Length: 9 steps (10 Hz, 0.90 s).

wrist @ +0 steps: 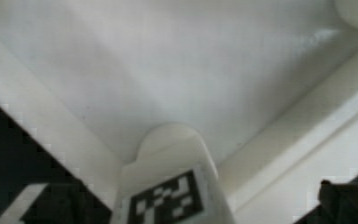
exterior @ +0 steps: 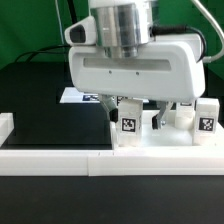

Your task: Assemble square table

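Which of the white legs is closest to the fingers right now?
The leg standing just under the gripper, leftmost of the row in the exterior view. The other legs stand farther toward that view's right.

Low frontal exterior; close downward wrist.

Hand [exterior: 140, 118] open over tagged legs [exterior: 128, 124].

Square table slab [exterior: 130, 72]: smooth white plastic, faint sheen. Legs [exterior: 128, 122] on slab: same white plastic, matt black-and-white tags. Worktop [exterior: 40, 125] beside legs: matt black. Border wall [exterior: 60, 160]: smooth white plastic.
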### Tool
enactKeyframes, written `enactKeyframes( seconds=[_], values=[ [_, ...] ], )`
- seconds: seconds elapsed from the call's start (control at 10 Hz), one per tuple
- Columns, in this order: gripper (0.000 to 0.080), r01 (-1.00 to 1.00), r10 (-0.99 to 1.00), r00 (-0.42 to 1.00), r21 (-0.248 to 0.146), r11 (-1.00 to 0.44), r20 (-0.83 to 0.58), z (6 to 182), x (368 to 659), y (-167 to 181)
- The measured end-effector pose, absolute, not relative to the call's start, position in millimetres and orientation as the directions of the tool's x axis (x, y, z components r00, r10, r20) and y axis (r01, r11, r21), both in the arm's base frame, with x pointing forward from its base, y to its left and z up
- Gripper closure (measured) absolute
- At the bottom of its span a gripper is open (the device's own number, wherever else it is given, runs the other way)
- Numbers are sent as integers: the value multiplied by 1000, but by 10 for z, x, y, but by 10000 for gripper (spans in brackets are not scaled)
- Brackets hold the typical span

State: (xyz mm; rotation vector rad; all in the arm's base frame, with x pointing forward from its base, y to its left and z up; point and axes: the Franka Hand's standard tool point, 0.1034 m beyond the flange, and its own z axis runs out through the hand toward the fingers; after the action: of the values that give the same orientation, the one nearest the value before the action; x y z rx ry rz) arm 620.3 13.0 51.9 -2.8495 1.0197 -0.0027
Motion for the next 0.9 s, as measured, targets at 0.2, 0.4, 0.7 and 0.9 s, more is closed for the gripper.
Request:
enactKeyframes(
  seconds=[0.2,0.4,0.7,0.9],
  values=[
    [180,-640,-643,765,-111,-760,-7,487,6204,143],
    [339,-644,-647,763,-106,-758,-10,472,6180,112],
    [476,-635,-637,770,-93,-767,-10,468,6150,71],
    [476,-636,-638,770,-93,-766,-12,467,6152,71]
  ],
)
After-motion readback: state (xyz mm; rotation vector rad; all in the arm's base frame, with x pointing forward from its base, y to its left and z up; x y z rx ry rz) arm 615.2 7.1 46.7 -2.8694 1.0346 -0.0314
